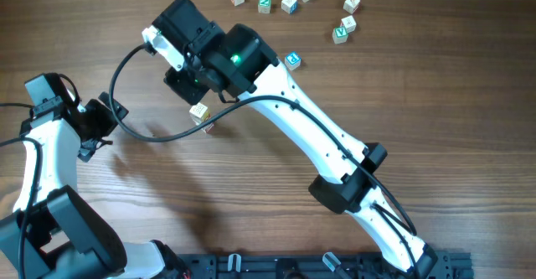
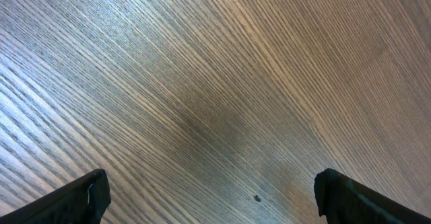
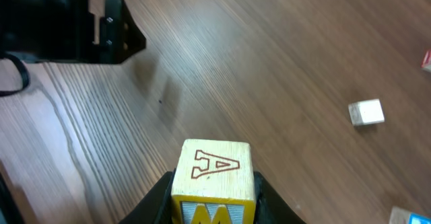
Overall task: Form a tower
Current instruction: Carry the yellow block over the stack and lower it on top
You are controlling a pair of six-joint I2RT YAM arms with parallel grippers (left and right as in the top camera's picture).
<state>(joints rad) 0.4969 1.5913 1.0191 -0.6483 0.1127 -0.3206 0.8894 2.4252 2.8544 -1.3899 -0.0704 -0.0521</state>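
Cube (image 3: pixel 214 177) between right jaws

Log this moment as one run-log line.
right pincer: shut on A cube | left pincer: open over wooden table | loose letter cubes: scattered, far side
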